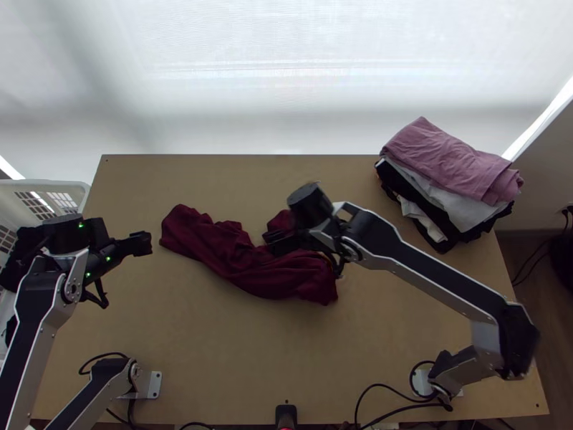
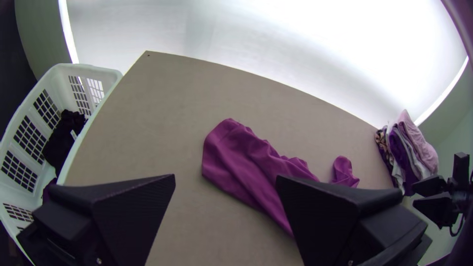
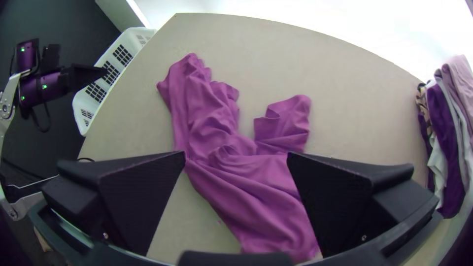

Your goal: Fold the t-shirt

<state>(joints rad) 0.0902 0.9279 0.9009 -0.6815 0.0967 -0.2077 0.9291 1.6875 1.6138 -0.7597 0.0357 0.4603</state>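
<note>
A dark red t-shirt (image 1: 236,258) lies bunched in a long slanting strip mid-table, looking purple-pink in the left wrist view (image 2: 246,157) and the right wrist view (image 3: 212,118). A smaller part of it sticks out towards the back. My left gripper (image 1: 149,244) is left of the shirt's left end; its fingers (image 2: 224,184) stand wide apart with nothing between them. Over the shirt's right half is my right gripper (image 1: 272,244), its fingers (image 3: 236,160) spread, with cloth seen below the gap. Neither holds the shirt.
A stack of folded clothes (image 1: 451,168) sits at the table's back right corner, a pink piece on top. A white laundry basket (image 1: 54,190) with dark cloth in it stands off the left edge. Bare tabletop (image 1: 236,344) lies in front of the shirt.
</note>
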